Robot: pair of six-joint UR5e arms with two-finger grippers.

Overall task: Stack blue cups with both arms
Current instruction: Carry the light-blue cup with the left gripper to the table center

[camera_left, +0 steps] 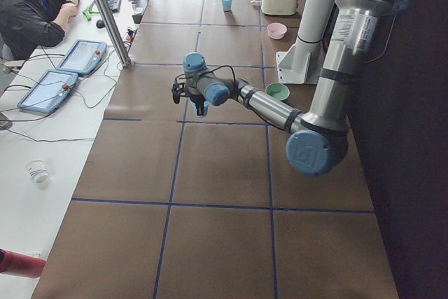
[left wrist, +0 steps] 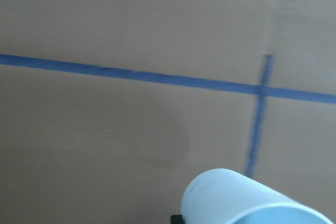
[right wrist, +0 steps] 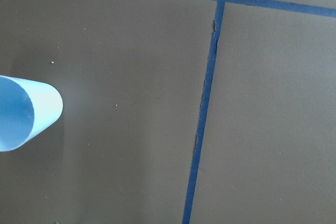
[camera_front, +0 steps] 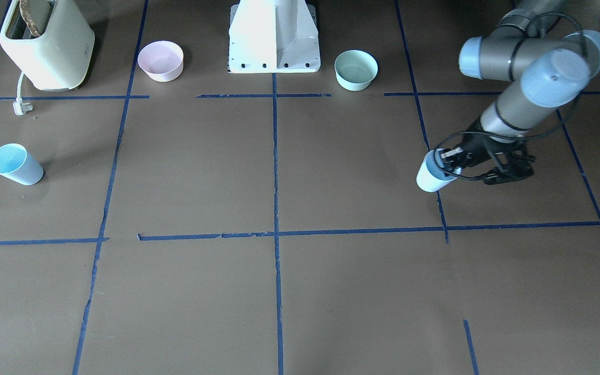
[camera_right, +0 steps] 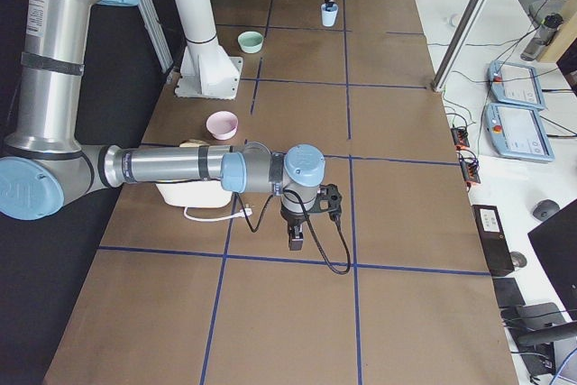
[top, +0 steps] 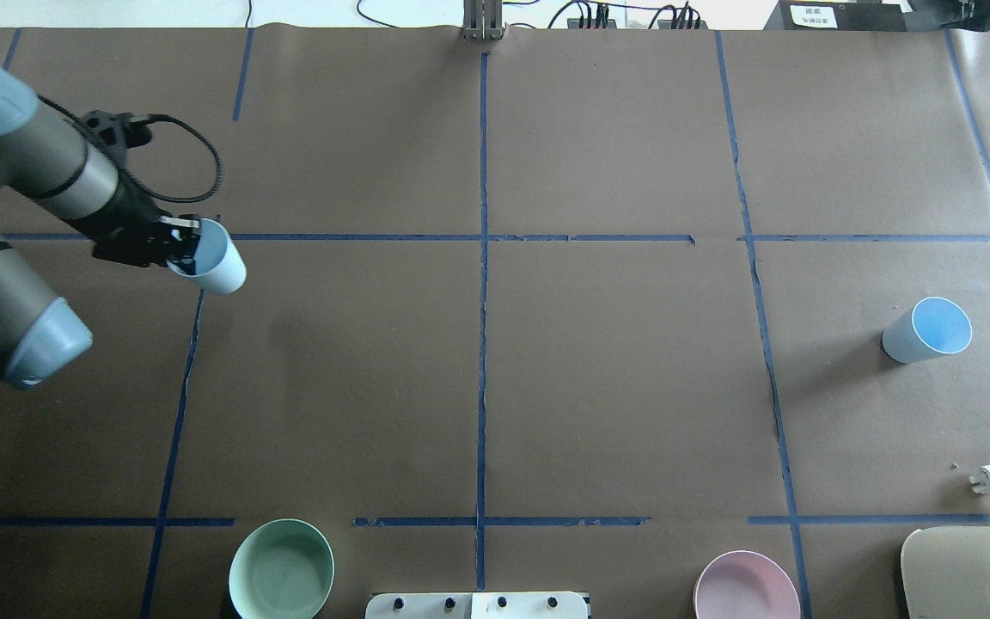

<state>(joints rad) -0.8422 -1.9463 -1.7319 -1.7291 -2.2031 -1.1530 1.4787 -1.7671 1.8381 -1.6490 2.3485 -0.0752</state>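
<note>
My left gripper is shut on the rim of one pale blue cup, one finger inside it. The cup is tilted and shows on the right of the front view and at the bottom of the left wrist view. The other blue cup stands upright and alone on the table's right side, also in the front view and at the left edge of the right wrist view. My right gripper shows only in the exterior right view, and it is open.
A mint-green bowl and a pink bowl sit on either side of the white pedestal. A cream toaster with its plug stands at the near right corner. An operator sits beyond the table's far edge.
</note>
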